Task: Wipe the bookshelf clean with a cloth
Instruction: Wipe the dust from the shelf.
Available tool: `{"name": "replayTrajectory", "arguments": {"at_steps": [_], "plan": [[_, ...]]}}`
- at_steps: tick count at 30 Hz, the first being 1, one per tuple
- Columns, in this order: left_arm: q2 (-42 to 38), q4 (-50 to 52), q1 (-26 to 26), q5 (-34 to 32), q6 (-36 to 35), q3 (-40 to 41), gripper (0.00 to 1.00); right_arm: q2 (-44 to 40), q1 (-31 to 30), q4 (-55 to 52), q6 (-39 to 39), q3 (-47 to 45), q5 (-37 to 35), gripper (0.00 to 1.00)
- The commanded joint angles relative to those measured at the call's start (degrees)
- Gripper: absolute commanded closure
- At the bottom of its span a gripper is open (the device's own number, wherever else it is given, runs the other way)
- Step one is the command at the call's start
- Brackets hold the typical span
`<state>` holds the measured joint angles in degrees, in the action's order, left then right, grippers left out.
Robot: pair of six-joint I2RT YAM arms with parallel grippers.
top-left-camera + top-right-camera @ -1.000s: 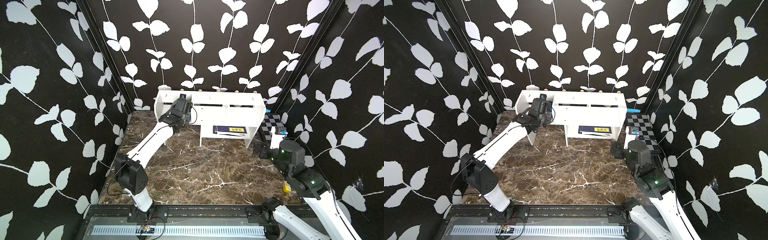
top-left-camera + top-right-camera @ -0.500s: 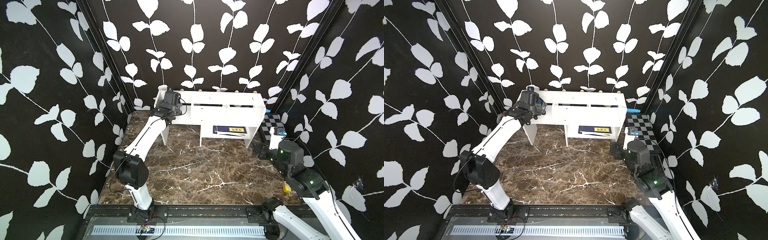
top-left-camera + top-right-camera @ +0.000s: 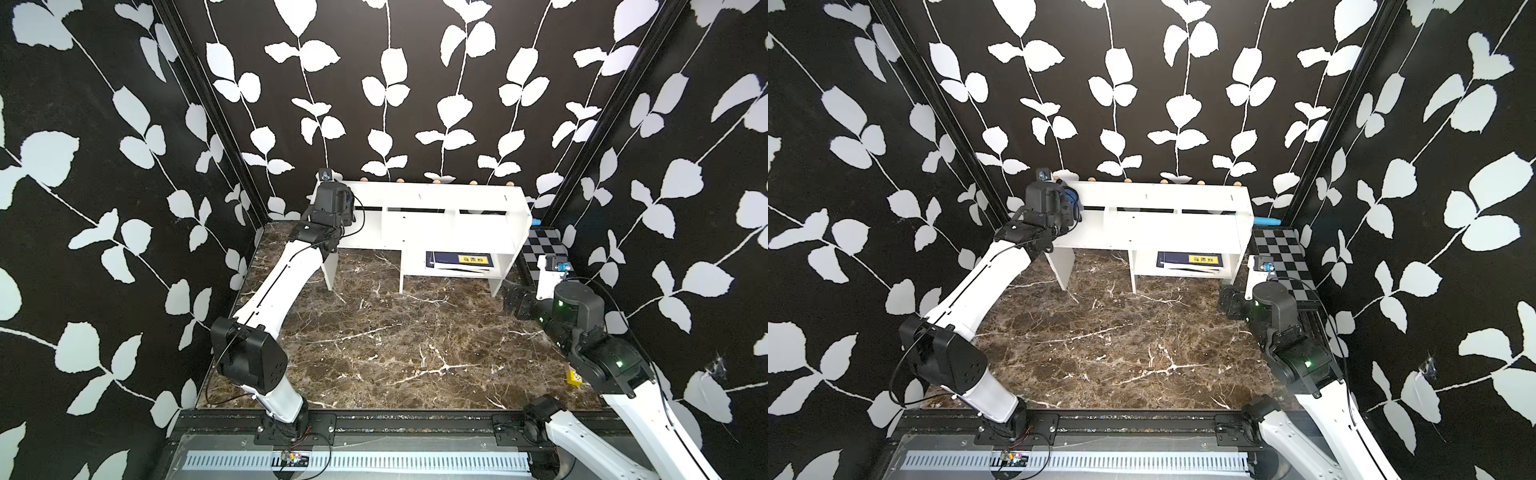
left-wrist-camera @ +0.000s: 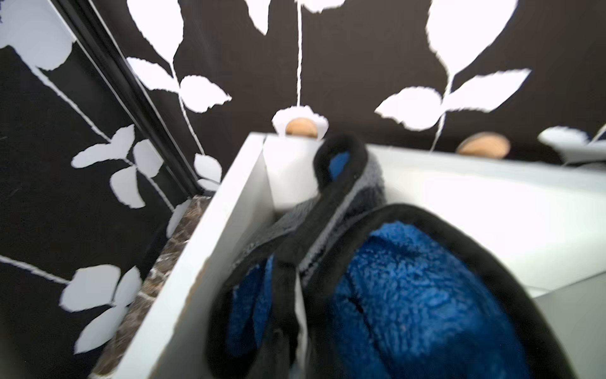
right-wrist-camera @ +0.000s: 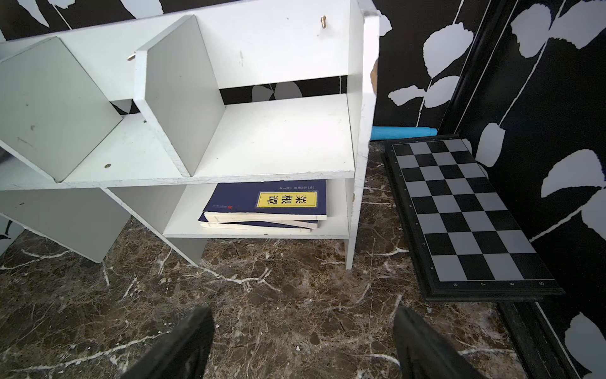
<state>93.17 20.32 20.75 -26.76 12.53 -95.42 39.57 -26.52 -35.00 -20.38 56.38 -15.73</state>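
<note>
The cloth (image 4: 410, 295), blue face showing, is lying bunched in the upper left-end compartment of the bookshelf (image 3: 436, 199), which is standing at the back of the bench (image 3: 395, 340). The left fingers, hidden beneath it, are clamping it; the right fingers (image 5: 187, 344) are hanging wide apart, empty, near the checkered board (image 5: 459, 203).

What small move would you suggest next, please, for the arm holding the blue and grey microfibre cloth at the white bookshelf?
Probably a sideways sweep toward the robot's right: the left gripper holds the blue and grey microfibre cloth in the end compartment of the long white board bookshelf, whose other compartments lie that way.
</note>
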Motion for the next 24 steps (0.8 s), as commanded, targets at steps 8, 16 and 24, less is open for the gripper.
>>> {"name": "replayTrajectory", "arguments": {"at_steps": [8, 16, 24], "plan": [[-2.67, -13.21, 0.01, 17.50, 11.44, 6.07, 1.00, -1.94, -0.29, 1.68, -0.49, -0.34, -0.91, 0.12], [-4.76, -20.62, 5.47, 28.50, 8.58, 15.35, 1.00, -1.94, -0.33, 1.83, -0.63, -0.31, -0.57, 0.12], [-11.60, -14.04, 6.63, 19.21, 3.23, 20.67, 1.00, -1.48, -0.31, 2.45, -0.96, -0.48, 0.35, 0.12]]}}
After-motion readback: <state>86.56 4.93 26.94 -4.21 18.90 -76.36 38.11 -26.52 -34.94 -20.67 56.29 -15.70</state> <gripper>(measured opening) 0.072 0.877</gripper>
